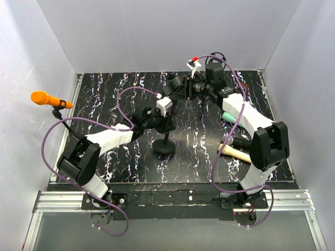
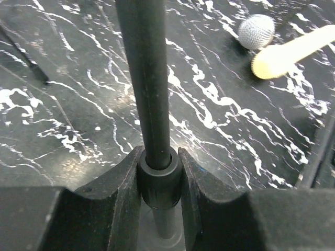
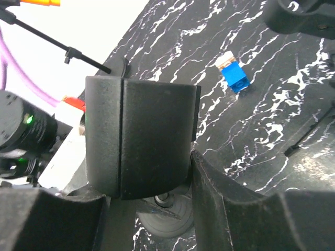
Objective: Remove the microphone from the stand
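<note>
Left claw (image 2: 159, 159): closed on the stand pole (image 2: 144, 78), with both fingers pressed against the collar (image 2: 159, 178) low on the shaft. You have the stand braced.
Right claw (image 3: 149, 180): closed around a black, blocky body at the top of the stand, which I take to be the microphone (image 3: 141, 130). The contact on one side is partly hidden.
Where the microphone is: raised above the round stand base (image 1: 164, 147). From overhead you cannot tell whether it is free of its holder yet.
How it will handle: rigid and smooth-sided, probably moderate in weight. A hard shell can slide in the pads, so hold it across the width of the barrel, not by the head.
Stand: it looks light and top-heavy. Expect it to tip or drag on the tabletop (image 1: 115, 89) if your left hold loosens.
Next move, as judged: let go of the pole with the left claw while the right keeps its hold.
Nearby: spare microphones (image 1: 234, 151) lie to the right of the base, and an orange microphone (image 1: 44, 98) sits by the left wall. Keep clear of both.
</note>
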Available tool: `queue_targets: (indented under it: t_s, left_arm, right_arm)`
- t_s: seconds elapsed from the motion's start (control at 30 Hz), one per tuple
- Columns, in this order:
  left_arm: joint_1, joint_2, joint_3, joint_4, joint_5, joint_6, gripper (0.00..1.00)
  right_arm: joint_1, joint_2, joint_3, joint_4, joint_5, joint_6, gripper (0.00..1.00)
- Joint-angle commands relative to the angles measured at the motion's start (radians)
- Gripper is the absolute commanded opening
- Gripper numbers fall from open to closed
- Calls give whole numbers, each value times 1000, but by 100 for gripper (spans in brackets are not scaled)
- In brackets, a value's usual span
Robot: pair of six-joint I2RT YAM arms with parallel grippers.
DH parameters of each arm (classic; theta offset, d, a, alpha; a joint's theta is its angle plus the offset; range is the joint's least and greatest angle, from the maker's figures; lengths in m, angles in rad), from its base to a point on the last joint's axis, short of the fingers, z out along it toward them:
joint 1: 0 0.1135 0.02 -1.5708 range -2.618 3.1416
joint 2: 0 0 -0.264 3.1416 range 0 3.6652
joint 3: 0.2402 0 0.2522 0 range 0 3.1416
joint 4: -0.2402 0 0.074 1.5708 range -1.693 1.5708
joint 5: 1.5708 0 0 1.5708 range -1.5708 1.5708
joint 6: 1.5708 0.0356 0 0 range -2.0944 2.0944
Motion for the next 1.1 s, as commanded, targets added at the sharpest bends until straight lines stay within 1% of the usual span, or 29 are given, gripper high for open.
queue_targets:
  t_s: [0.0, 0.03, 0.07, 0.13, 0.17, 0.2, 0.23, 0.3, 0.37, 0.43, 0.47, 0.5, 0.57, 0.63, 0.7, 0.77, 0.83, 0.9, 0.97, 1.07]
  left_arm:
    - [-102, -41, 21, 97, -485, 169, 0]
    - [-117, -36, 18, 120, -608, 178, 0]
    - [-118, -33, 17, 132, -629, 177, 2]
    - [-119, -33, 13, 143, -591, 210, 45]
    - [-118, -39, 13, 137, -569, 220, 62]
    - [-118, -51, 15, 119, -551, 224, 71]
    - [-115, -65, 17, 97, -525, 226, 75]
    - [-98, -111, 23, 36, -427, 224, 81]
    - [-79, -180, 36, -51, -353, 227, 84]
    - [-61, -234, 55, -134, -307, 231, 84]
    - [-46, -263, 67, -185, -264, 234, 84]
    - [-23, -312, 87, -234, -189, 243, 84]
    - [11, -375, 148, -343, -34, 299, 85]
    - [16, -415, 228, -464, 31, 374, 85]
    - [20, -424, 309, -556, 31, 413, 85]
    - [25, -424, 368, -579, 22, 428, 85]
    - [27, -414, 409, -564, 5, 409, 84]
    - [30, -394, 441, -532, -20, 343, 84]
    - [31, -374, 445, -487, -47, 260, 83]
    - [31, -355, 411, -464, -38, 241, 82]
  right_arm:
    - [18, -66, 7, 32, 78, -24, 1]
    - [21, -77, 4, 39, 106, -30, 1]
    - [25, -88, 4, 45, 135, -36, 1]
    - [30, -108, -4, 74, 180, -50, 1]
    - [29, -116, -13, 106, 187, -56, 1]
    - [27, -122, -22, 131, 190, -65, 1]
    - [29, -125, -35, 151, 194, -76, 1]
    - [29, -139, -64, 192, 186, -96, 1]
    - [29, -156, -106, 243, 166, -105, 1]
    - [29, -168, -153, 297, 123, -127, 1]
    - [29, -174, -180, 329, 96, -134, 1]
    - [30, -183, -206, 352, 82, -154, 1]
    - [36, -209, -272, 401, 68, -197, 1]
    - [53, -241, -312, 421, 28, -263, 1]
    - [87, -275, -349, 421, 11, -335, 1]
    - [110, -295, -384, 421, 0, -399, 1]
    - [127, -307, -413, 420, 0, -426, 1]
    - [137, -315, -439, 421, 3, -443, 1]
    - [148, -324, -470, 420, -1, -470, 1]
    - [157, -329, -521, 412, 0, -506, 1]
